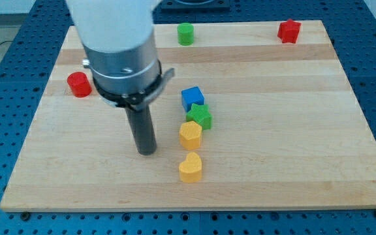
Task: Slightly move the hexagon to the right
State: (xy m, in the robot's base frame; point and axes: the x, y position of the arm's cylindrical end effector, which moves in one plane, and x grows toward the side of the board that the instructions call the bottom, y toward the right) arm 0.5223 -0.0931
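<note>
A: Firstly, what is seen along the wooden board (pixel 292 163), taken from the view's left?

B: A red cylinder (pixel 79 84) is found near the left edge, partly beside the arm's grey housing (pixel 119 59). Next, the dark rod is seen coming down from that housing, and my tip (pixel 147 152) is set on the board. To its right a chain of four blocks is laid out towards the view's bottom: a blue cube (pixel 192 98), a green star-like block (pixel 200 117) touching it, a yellow hexagon (pixel 190 135) touching the green one, and a yellow heart (pixel 190 167) a little apart below.

A: And further on?

B: A green cylinder (pixel 185 33) is placed near the top edge, and a red star-like block (pixel 289 31) near the top right corner.

A: Where is the hexagon held against my tip?

B: The hexagon is located just to the right of my tip and slightly higher in the view; a gap is seen between them, so no contact is made. Nothing is placed between the two. The green block is pressed against the hexagon's upper right side.

A: Can any writing be read?

B: None can be made out.

A: And the claw?

B: The arm is ended by a plain rod; nothing is held by it and no block is touched.
</note>
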